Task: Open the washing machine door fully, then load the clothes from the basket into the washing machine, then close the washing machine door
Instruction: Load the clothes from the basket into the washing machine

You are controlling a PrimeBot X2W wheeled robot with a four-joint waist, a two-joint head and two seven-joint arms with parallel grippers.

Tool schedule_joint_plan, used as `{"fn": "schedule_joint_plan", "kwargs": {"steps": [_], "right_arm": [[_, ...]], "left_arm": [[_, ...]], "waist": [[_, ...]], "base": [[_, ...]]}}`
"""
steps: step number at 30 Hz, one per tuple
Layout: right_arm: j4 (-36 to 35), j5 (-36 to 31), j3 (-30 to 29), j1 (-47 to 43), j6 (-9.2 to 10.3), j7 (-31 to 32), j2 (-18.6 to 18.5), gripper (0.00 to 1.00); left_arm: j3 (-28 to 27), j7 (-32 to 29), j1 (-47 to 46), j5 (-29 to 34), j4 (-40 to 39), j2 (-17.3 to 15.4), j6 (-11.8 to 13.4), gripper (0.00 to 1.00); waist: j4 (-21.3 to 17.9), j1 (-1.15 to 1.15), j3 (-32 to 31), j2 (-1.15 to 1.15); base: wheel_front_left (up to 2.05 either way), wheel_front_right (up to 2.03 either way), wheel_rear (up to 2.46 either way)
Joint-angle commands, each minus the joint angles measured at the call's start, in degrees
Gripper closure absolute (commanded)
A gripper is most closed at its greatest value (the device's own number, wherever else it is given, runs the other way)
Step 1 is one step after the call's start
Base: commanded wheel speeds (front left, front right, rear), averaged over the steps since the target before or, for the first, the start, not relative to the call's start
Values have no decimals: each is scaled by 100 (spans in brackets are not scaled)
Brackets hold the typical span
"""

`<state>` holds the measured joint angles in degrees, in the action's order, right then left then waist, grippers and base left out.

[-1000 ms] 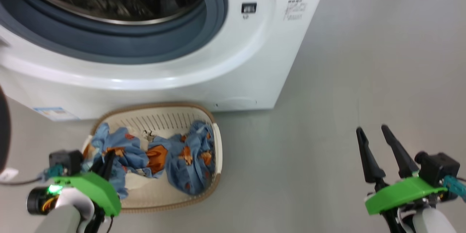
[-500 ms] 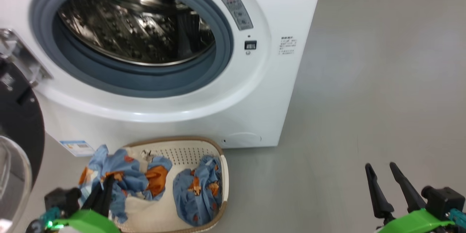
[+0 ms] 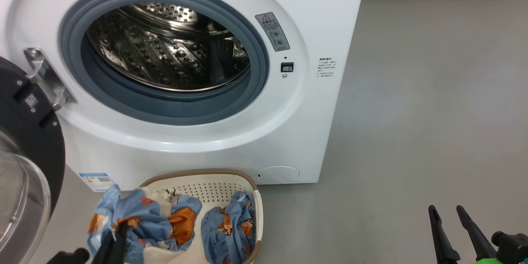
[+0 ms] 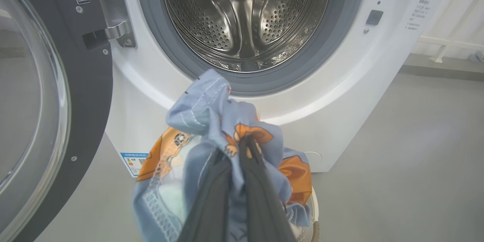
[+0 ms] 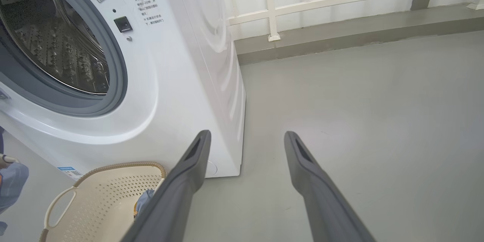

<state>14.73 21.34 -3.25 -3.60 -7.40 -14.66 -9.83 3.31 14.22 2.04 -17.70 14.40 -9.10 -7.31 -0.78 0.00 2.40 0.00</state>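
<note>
The clothes (image 4: pixel 211 98) are bunched in the left gripper (image 4: pixel 237 147), which is pinched tight on the blue fabric. The rest sit in the basket (image 3: pixel 206 173), right in front of the washing machine (image 3: pixel 321 29). The washing machine door (image 3: pixel 37 132) hangs wide open on the left. The right gripper (image 5: pixel 246 133) is spread wide and empty over the floor (image 3: pixel 412 111).

The right claw (image 3: pixel 445 208) has long, tapered dark fingers (image 5: pixel 315 181) with slotted tips; black block (image 3: pixel 511 244) at 4 o'clock; left claw (image 4: pixel 235 147) alike.

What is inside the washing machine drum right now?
The drum shows bare perforated steel, no fabric. The clothes are outside, pinched in the left end effector. The grey gasket hides the drum's front floor.
</note>
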Motion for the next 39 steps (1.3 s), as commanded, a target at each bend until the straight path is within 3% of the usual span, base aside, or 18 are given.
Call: {"fn": "schedule_joint_plan", "kwargs": {"steps": [1,10,19,32,39], "right_arm": [[-151,26,87,21,-9,-34,-88,0],[-190,8,53,23,-9,-34,-22,0],[-251,10,72,248,-9,-34,22,0],[-318,-21,93,796,-9,-34,150,0],[-310,-37,227,1120,-9,-34,238,0]], "left_arm": [[-250,77,-64,74,-208,-73,15,100],[-401,78,126,214,-566,94,4,100],[-451,78,-338,175,-591,176,-9,100],[-222,78,-2118,161,-521,5,-16,100],[-110,78,-3352,119,-32,-128,-17,100]], "waist": [[0,0,-6,0],[16,0,94,0],[-32,0,486,0],[-173,0,1379,0],[-310,0,1773,0]], "base": [[0,0,0],[0,0,0],[0,0,0],[0,0,0],[0,0,0]]}}
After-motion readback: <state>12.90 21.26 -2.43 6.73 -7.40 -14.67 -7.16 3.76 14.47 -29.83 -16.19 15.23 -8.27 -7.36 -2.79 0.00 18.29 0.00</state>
